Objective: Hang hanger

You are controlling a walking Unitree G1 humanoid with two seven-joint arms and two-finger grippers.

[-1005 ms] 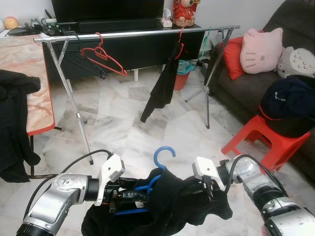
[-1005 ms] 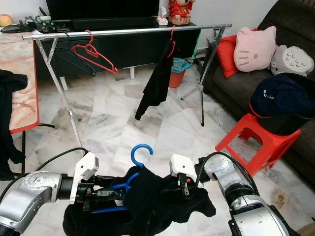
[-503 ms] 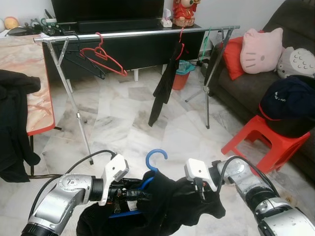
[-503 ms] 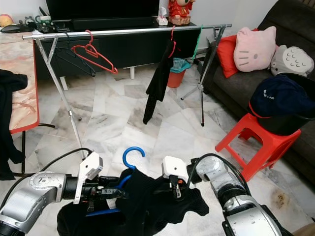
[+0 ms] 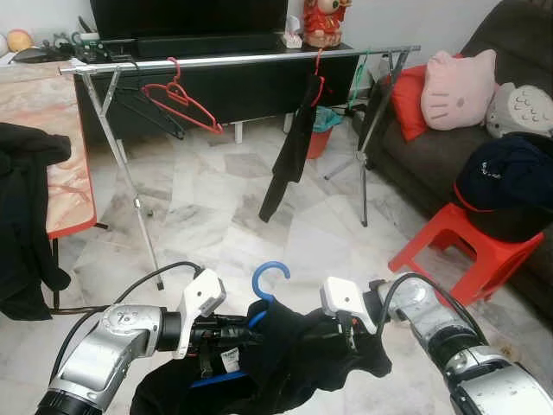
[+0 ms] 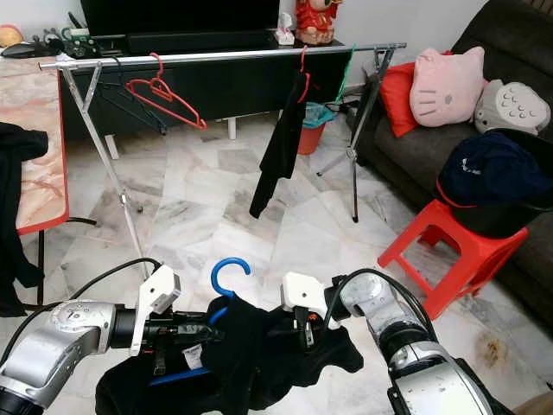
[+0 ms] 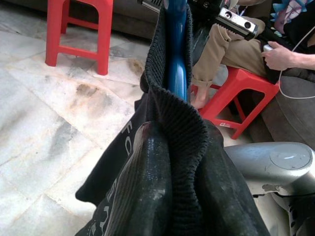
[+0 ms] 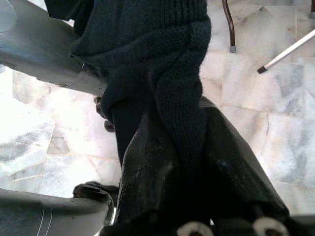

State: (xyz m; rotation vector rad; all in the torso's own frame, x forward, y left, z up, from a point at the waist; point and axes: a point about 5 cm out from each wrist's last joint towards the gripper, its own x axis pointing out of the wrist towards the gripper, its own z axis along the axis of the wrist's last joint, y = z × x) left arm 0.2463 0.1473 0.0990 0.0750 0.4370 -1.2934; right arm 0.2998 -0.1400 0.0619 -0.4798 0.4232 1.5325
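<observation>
A blue hanger [image 5: 268, 278] sticks its hook up out of a black knitted garment [image 5: 298, 367] held low in front of me. My left gripper [image 5: 235, 333] is shut on the blue hanger [image 7: 176, 54] where the garment's collar wraps it. From the other side, my right gripper [image 5: 344, 332] is shut on a fold of the black garment [image 8: 182, 93]. Further back stands the metal clothes rail [image 5: 242, 59], well apart from both grippers. It carries a red hanger [image 5: 183, 98], a dark hanger, a hanging black garment [image 5: 294, 147] and a green hanger [image 5: 361, 69].
A red stool [image 5: 458, 242] with a dark bundle stands to the right, before a sofa with a pink cat cushion [image 5: 458, 86]. A red-edged table [image 5: 62, 173] with black clothes is to the left. A person [image 7: 278, 49] sits on another red stool.
My right gripper has moved a little to the left with the hanger and garment, while my left gripper has hardly moved. The black garment on the rail has swung back from flared left to hanging nearly straight.
</observation>
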